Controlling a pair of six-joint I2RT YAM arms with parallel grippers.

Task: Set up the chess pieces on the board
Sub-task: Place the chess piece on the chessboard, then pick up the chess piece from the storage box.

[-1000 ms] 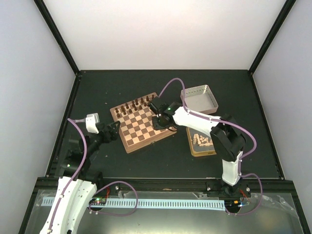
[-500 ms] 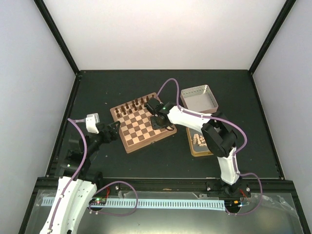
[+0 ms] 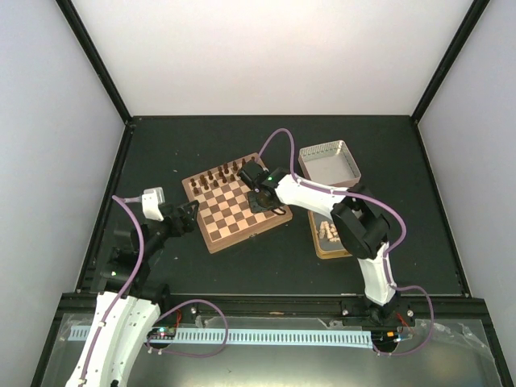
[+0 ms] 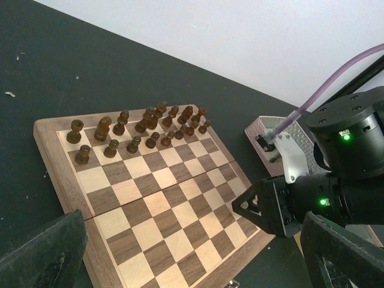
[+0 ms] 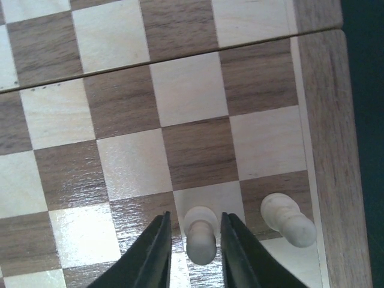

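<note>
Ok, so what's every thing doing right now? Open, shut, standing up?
Board: unfolded, lying flat.
Dark pieces: standing along the board's far edge.
Pawn: standing on a light square.
Right hand: straddling it, grip unclear.
Second pale piece: standing beside the pawn, by the border.
Left hand: open, by the board's edge.
Tin: open.
Pale pieces: lying inside it.
Lid: upturned, looks empty.
</note>
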